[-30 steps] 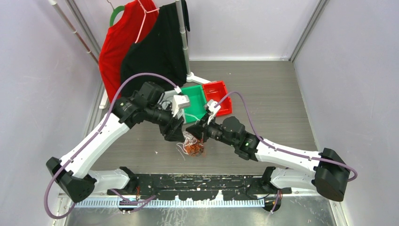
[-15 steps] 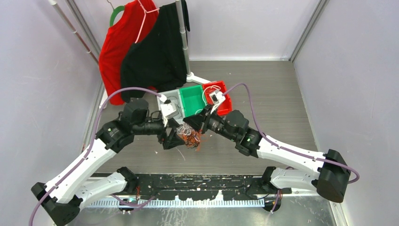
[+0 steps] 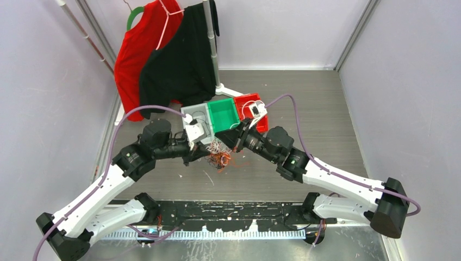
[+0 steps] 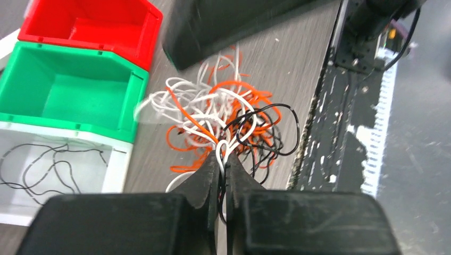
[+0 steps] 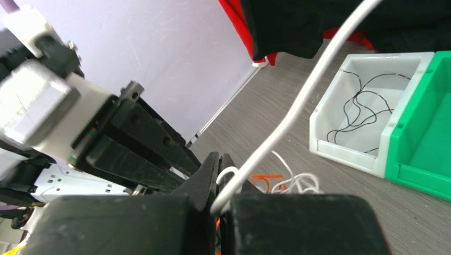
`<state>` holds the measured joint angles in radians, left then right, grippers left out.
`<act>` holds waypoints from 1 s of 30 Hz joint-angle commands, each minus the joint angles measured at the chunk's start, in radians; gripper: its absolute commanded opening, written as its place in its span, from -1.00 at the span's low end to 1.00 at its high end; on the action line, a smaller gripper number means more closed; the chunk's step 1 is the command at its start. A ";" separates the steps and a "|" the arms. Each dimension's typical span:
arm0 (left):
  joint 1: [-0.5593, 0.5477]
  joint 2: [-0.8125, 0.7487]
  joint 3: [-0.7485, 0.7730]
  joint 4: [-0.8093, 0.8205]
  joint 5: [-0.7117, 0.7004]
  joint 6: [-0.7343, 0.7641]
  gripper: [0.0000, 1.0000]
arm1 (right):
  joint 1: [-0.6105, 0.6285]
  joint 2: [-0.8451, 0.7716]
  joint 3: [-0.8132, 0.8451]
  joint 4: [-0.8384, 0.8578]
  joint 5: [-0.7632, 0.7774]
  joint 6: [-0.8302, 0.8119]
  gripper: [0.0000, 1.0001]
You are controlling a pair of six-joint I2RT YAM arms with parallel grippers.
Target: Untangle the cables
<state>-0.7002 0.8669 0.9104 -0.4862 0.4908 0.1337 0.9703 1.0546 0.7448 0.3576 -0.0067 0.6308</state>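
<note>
Left wrist view: left gripper [image 4: 224, 163] clamped on a white loop of the cables [image 4: 213, 114]. Right gripper [image 5: 219, 162] pinches a white strand.

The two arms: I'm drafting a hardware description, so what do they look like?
Both the left arm and right arm have white links between bulky black joints, with a lilac cable looping along each. Each wrist carries a white camera block. The left gripper and right gripper have black, tapering fingers.
</note>
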 commanded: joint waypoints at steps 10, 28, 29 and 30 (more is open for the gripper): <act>-0.002 -0.196 -0.153 -0.064 -0.077 0.258 -1.00 | -0.099 -0.145 0.076 -0.160 0.085 -0.098 -0.98; -0.003 -0.281 -0.361 -0.180 -0.248 0.690 -1.00 | -0.306 -0.191 0.433 -0.472 0.313 -0.386 -0.98; -0.003 -0.288 -0.374 -0.182 -0.261 0.706 -1.00 | -0.318 -0.182 0.463 -0.485 0.313 -0.400 -0.98; -0.002 -0.294 -0.385 -0.188 -0.269 0.724 -1.00 | -0.330 -0.169 0.493 -0.501 0.334 -0.412 -0.98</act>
<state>-0.7067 0.5964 0.5785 -0.5804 0.3069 0.7414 0.6998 0.8845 1.0790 -0.1768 0.1947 0.3183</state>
